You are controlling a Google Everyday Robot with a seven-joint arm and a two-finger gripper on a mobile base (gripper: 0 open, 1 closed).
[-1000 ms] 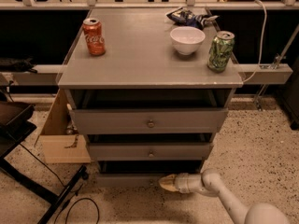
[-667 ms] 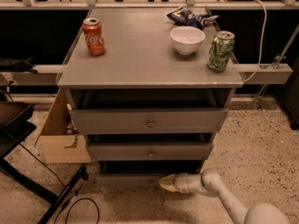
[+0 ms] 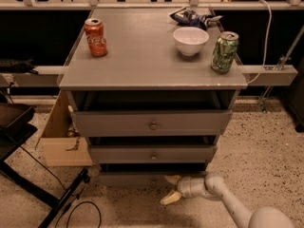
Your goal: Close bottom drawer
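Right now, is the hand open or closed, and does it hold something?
Hand: open, holding nothing, low by the floor in front of the bottom drawer.

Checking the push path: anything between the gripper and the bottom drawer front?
Nothing. Camera view shows the gripper open, low down, right at the bottom drawer front; no object in the gap.

Mostly grey, with spots of red, green and white.
Grey desk (image 3: 142, 61) and grey bottom drawer (image 3: 128, 178); on top, a red can (image 3: 95, 37), a green can (image 3: 224, 51) and a white bowl (image 3: 190, 40). The tool (image 3: 170, 189), cream-fingered, sits low before the bottom drawer, above the speckled beige floor (image 3: 256, 146).
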